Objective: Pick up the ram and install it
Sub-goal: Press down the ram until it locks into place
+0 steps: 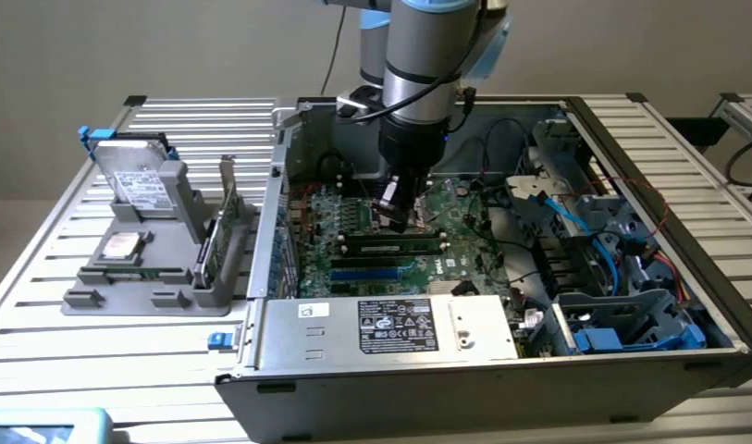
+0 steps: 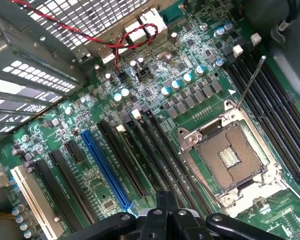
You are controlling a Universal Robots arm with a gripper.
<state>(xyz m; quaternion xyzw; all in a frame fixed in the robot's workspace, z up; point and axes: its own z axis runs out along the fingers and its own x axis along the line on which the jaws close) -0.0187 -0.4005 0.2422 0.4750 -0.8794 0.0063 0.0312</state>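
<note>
though seated, one ram (image 1: 394,247)

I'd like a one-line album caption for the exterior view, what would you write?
Robot arm's gripper reaches down inside an open computer case, just above the ram lying along the motherboard's memory slots.

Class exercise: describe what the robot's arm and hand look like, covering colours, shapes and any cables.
The arm is a thick silver-grey metal cylinder with light-blue joint caps. Below it sits a black wrist section, with a thin dark cable running alongside. The hand is a narrow dark piece tapering downward. In the wrist view its base looks black, with rounded linkage parts and silver bolts.
</note>
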